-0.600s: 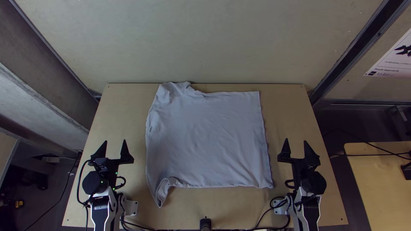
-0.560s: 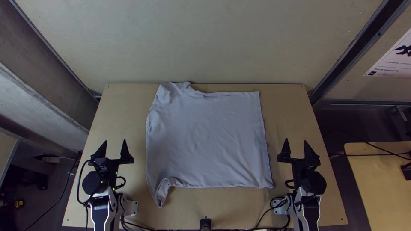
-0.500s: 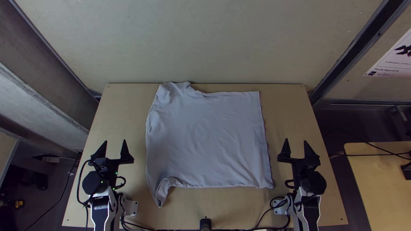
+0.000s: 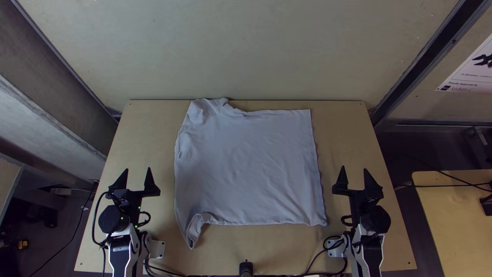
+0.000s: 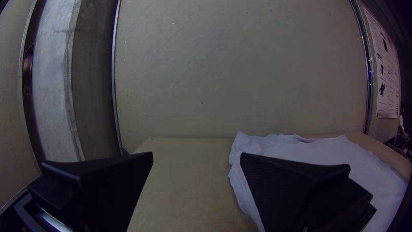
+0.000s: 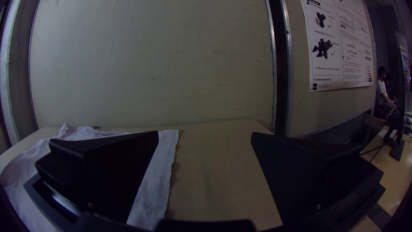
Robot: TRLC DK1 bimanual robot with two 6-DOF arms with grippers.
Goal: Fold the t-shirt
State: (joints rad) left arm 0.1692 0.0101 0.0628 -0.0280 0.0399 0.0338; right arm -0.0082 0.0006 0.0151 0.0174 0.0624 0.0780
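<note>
Pale grey fabric t-shirt (image 4: 251,169) is lying spread, seemingly awaiting folding; black left end effector (image 4: 138,169) and black right end effector (image 4: 354,168) are flanking it, gaping empty, probably needing edge grips.

Plain pale lavender-grey t-shirt (image 4: 246,164), light tan table (image 4: 148,118), black left gripper (image 4: 138,169), black right gripper (image 4: 354,168)

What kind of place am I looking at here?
Probably a robot demo booth or test stand. Two robot arms with black pincers flank a wooden table with a pale cloth spread on it, board walls close it in, and a printed poster showing machine parts hangs at one side.
</note>
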